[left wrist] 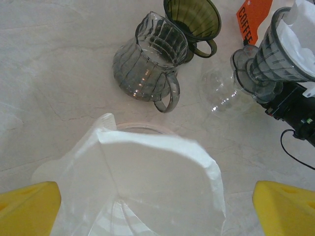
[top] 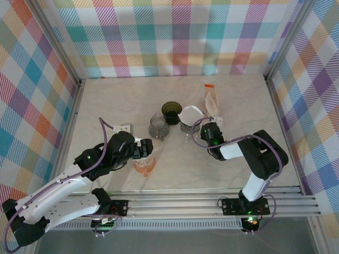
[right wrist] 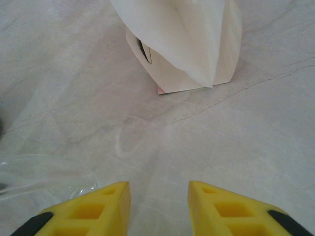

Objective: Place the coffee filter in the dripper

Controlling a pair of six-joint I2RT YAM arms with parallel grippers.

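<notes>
**Both arms reach inward, both grippers open**

The left arm (top: 63, 185) stretches from the table's near left corner toward the middle. The left gripper (top: 142, 150) has its fingers (left wrist: 29, 206) spread wide. The right arm (top: 259, 159) folds near the right edge. The right gripper (top: 211, 133) has a narrower gap.

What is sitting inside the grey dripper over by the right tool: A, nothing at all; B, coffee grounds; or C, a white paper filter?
C: in the left wrist view the grey dripper has a white paper filter standing up out of its cone.
</notes>
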